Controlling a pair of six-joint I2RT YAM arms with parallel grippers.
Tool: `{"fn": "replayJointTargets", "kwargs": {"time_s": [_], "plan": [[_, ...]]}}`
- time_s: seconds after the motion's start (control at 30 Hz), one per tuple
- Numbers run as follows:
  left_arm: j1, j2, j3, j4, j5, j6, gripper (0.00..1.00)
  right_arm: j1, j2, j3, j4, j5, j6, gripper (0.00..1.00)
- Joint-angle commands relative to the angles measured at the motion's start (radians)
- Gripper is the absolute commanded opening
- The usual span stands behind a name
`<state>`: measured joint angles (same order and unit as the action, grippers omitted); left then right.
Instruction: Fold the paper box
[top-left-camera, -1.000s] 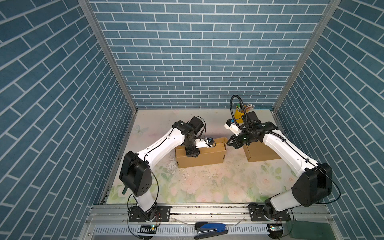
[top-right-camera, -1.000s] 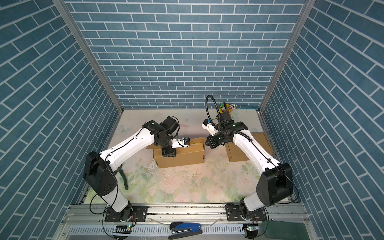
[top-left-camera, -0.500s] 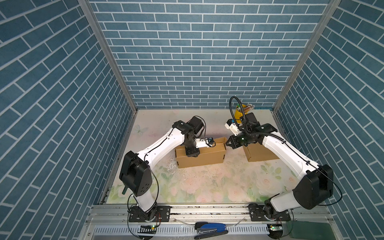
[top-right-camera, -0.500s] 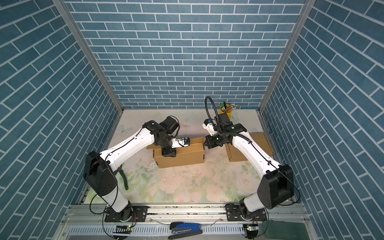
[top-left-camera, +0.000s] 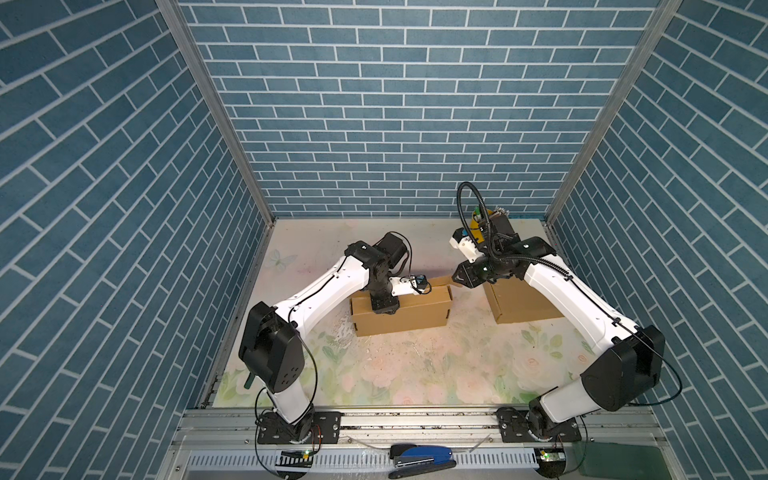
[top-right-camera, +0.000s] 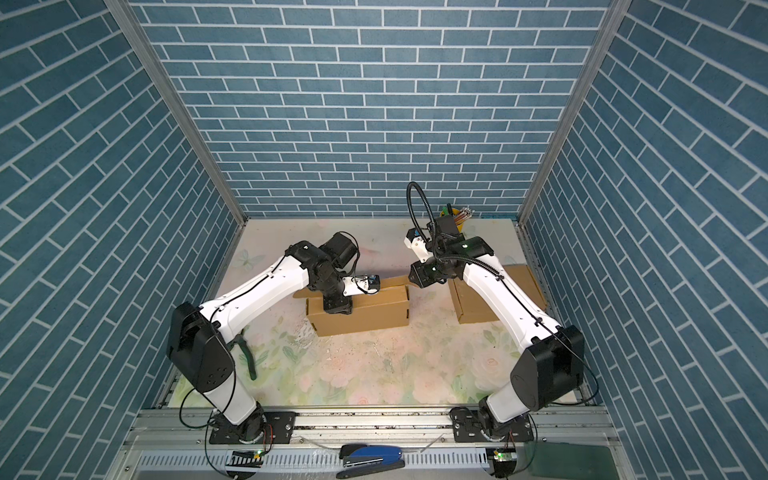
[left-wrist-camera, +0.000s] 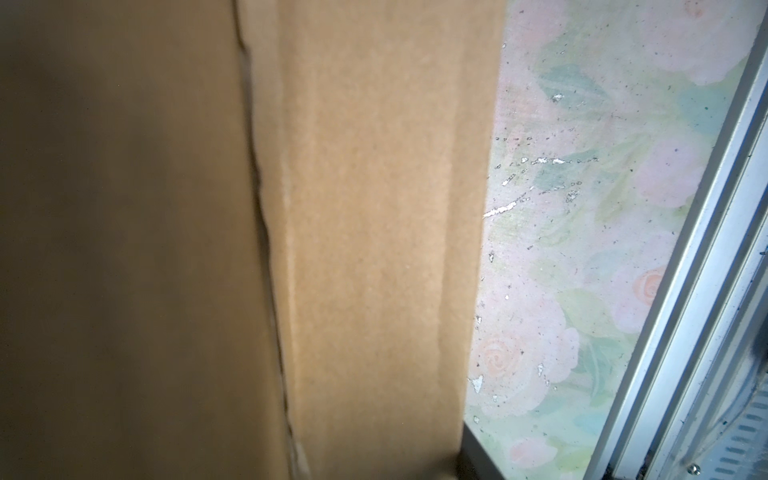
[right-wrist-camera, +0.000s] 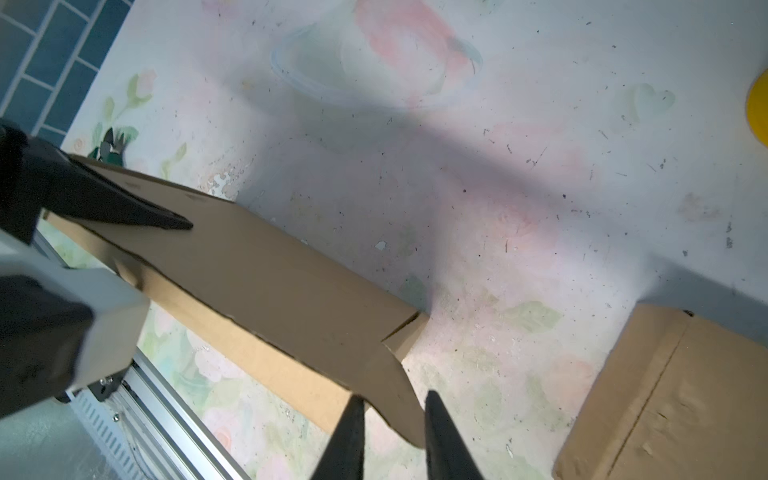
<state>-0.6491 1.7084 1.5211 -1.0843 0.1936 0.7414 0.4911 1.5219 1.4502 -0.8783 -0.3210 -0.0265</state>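
The paper box (top-left-camera: 409, 318) (top-right-camera: 365, 318) is a long brown carton in the middle of the floral mat. My left gripper (top-left-camera: 384, 308) (top-right-camera: 337, 309) reaches down over its front wall. One black finger (right-wrist-camera: 124, 208) lies on the lid panel (right-wrist-camera: 270, 274) and another finger (left-wrist-camera: 471, 457) sits outside the wall (left-wrist-camera: 374, 249), so cardboard is between them. My right gripper (top-left-camera: 456, 279) (right-wrist-camera: 392, 415) is at the box's right end. Its jaws stand apart and the lid's rounded corner lies loose between them.
A second brown box (top-left-camera: 523, 305) (top-right-camera: 478, 305) (right-wrist-camera: 665, 395) lies beneath my right arm. A yellow cup of pens (top-left-camera: 484, 218) (top-right-camera: 459, 216) stands at the back right. A blue stapler (top-left-camera: 422, 455) rests on the front rail. A green-handled tool (top-right-camera: 249, 361) lies at the mat's left edge.
My right gripper's jaws have parted from shut, and it has shifted slightly up at the box's right end. The left arm and the box have not moved.
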Motion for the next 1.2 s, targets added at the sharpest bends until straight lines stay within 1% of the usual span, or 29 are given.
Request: {"fn": "replayJointTargets", "kwargs": {"time_s": [0.0, 0.2, 0.37, 0.47, 0.63, 0.77, 0.87, 1.17], "plan": [[-0.003, 0.060, -0.035, 0.032, 0.000, 0.016, 0.44, 0.004, 0.011, 0.027, -0.056, -0.012, -0.053, 0.22], [-0.003, 0.063, -0.034, 0.030, -0.001, 0.014, 0.44, 0.017, 0.014, 0.011, -0.049, -0.027, -0.041, 0.21], [-0.003, 0.057, -0.035, 0.029, -0.005, 0.014, 0.44, 0.030, 0.006, 0.007, -0.031, -0.038, -0.001, 0.10], [-0.003, 0.058, -0.032, 0.029, -0.004, 0.013, 0.44, 0.033, -0.003, -0.003, -0.015, -0.044, 0.041, 0.06], [-0.003, 0.060, -0.033, 0.030, -0.002, 0.013, 0.44, 0.041, -0.028, -0.050, 0.050, -0.045, 0.133, 0.03], [-0.003, 0.061, -0.030, 0.031, 0.000, 0.012, 0.44, 0.049, -0.043, -0.077, 0.114, -0.062, 0.211, 0.01], [-0.003, 0.062, -0.033, 0.034, -0.001, 0.012, 0.44, 0.051, -0.049, -0.093, 0.144, -0.055, 0.243, 0.00], [-0.003, 0.050, -0.040, 0.043, -0.017, 0.003, 0.50, 0.060, -0.081, -0.184, 0.200, -0.010, 0.275, 0.00]]}}
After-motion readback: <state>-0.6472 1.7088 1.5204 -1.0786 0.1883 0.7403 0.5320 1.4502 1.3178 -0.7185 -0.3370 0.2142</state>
